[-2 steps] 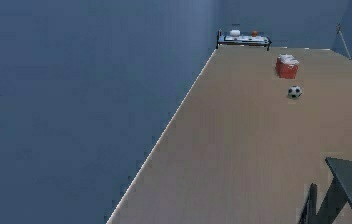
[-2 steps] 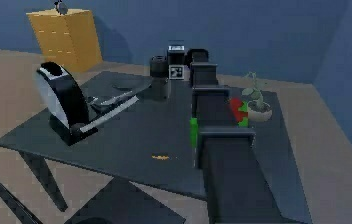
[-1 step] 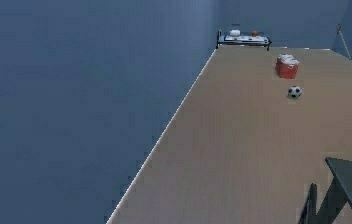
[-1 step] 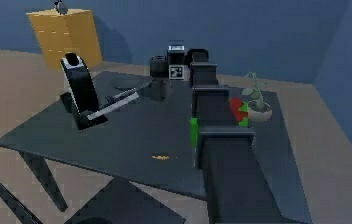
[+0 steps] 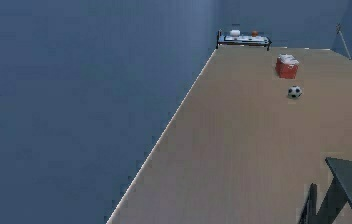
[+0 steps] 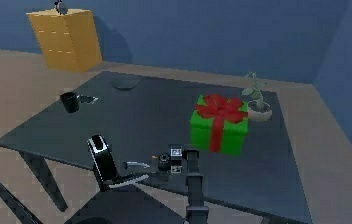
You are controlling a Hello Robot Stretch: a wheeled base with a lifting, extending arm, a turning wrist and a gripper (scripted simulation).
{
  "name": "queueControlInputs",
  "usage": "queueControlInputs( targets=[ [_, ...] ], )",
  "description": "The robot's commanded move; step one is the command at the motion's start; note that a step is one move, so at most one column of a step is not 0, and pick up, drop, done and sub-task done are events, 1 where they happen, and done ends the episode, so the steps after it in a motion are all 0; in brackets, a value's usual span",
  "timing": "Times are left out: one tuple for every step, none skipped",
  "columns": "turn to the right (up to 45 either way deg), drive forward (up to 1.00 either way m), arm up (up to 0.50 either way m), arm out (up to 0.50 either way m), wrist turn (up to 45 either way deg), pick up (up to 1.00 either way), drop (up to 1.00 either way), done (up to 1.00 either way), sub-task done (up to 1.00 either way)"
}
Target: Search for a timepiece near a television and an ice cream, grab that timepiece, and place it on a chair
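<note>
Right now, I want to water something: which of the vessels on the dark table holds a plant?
The pale pot beside the green gift box; the dark mug and the flat dish show no plant.

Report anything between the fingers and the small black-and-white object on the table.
Nothing visible stands between the fingers and the black-and-white object, side by side on the table; the green gift box stands farther back.

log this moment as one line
gripper by near edge of dark table | holding: cannot tell | on table: gift box, potted plant, mug | ahead: ball on floor
</note>
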Motion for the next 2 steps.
queueControlInputs(
  targets=[
    [0.0,0.00,-0.32,0.00,0.0,0.00,0.00,0.00,0.00],
    [0.0,0.00,0.00,0.00,0.0,0.00,1.00,0.00,0.00]
  ],
)
